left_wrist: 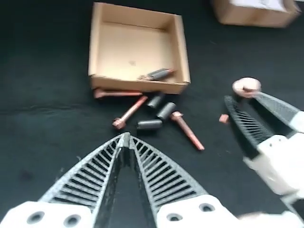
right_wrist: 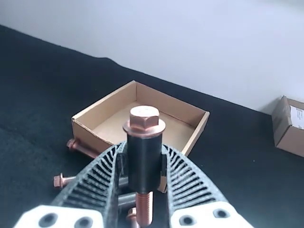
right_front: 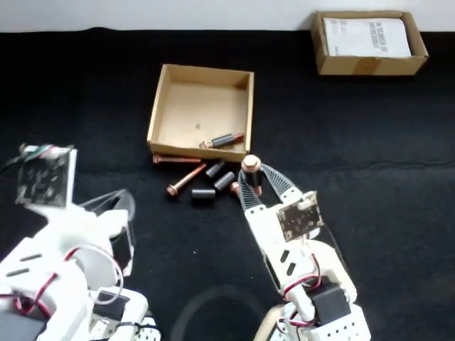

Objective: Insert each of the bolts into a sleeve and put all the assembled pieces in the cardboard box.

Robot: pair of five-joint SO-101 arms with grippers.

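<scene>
Right pincer [right_front: 256, 177] is clamped on a dark sleeve [right_wrist: 142, 164] with a copper bolt [right_wrist: 144, 119] standing upright through it. Hex head's on top, threaded end pokes out below. Just past its tips is the front wall of the cardboard box [right_front: 158, 106], with one assembled piece [right_front: 222, 141] lying inside by that edge. Off its left side, loose bolts [right_front: 186, 179] and spare sleeves [right_front: 202, 193] crowd the black table [right_front: 384, 213]; its right side is bare cloth. Left pincer [left_wrist: 126, 140] is pressed together on nothing, well back from the pile.
</scene>
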